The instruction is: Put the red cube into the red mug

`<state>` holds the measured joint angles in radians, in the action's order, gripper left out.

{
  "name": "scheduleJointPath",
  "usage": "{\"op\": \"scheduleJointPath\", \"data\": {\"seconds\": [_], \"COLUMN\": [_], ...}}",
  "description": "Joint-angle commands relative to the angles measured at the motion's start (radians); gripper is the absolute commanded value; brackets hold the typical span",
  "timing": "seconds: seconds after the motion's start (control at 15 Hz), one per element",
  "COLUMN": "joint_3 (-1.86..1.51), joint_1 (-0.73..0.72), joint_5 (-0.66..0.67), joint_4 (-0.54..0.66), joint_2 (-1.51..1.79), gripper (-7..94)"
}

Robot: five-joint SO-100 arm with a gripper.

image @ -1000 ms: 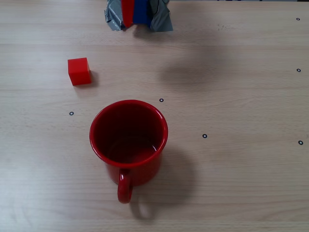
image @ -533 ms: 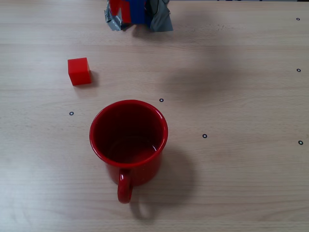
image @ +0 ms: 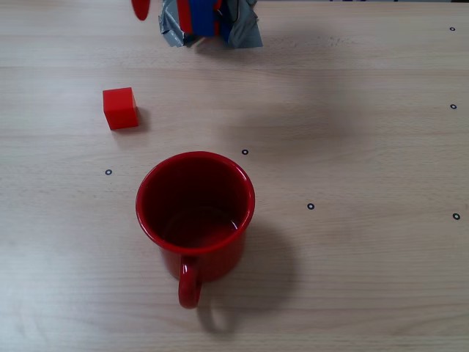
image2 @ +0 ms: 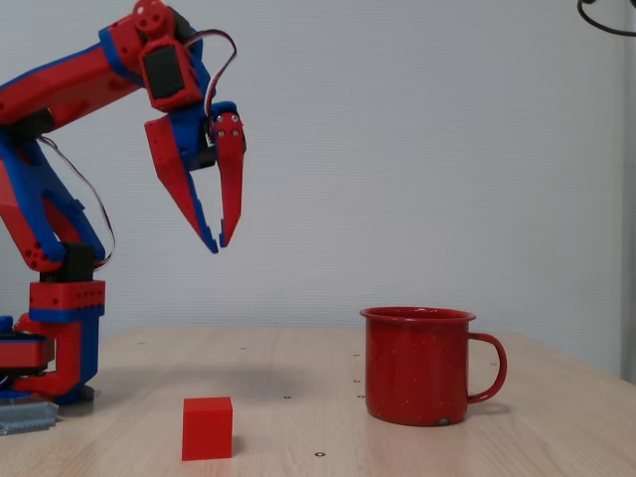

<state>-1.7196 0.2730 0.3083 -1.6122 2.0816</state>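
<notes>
The red cube [image: 120, 108] lies on the table, left of and beyond the red mug [image: 195, 202] in a fixed view. The other fixed view shows the cube [image2: 208, 428] near the front and the mug [image2: 417, 364] upright to its right, handle pointing right. My gripper [image2: 218, 244] hangs high over the table with its tips pointing down, above and behind the cube. Its tips nearly meet and nothing is between them. From above, only one red fingertip [image: 139, 9] shows at the top edge.
The arm's base [image2: 55, 343] is taped down with grey tape [image: 245, 31] at the table's back edge. Small black ring marks [image: 311, 206] dot the light wooden table [image: 366, 147]. A white wall stands behind.
The arm has swung toward the cube's side. A red fingertip now shows at the top left of the overhead view. Cube and mug have not moved.
</notes>
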Motion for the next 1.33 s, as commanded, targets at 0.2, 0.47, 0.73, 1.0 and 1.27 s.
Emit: {"op": "scheduleJointPath", "data": {"seconds": [0.2,0.47,0.73,1.0,1.27], "joint_3": [-0.202,-0.319,-0.308,-0.262,-0.279], "joint_1": [0.158,0.213,0.253,0.308,0.351], "joint_5": [0.149,0.287,0.41,0.359,0.341], "joint_4": [0.123,0.206,0.275,0.272,0.313], "joint_2": [0.021,-0.023,-0.149,-0.213,-0.225], "gripper": [0,0,0,25,52]}}
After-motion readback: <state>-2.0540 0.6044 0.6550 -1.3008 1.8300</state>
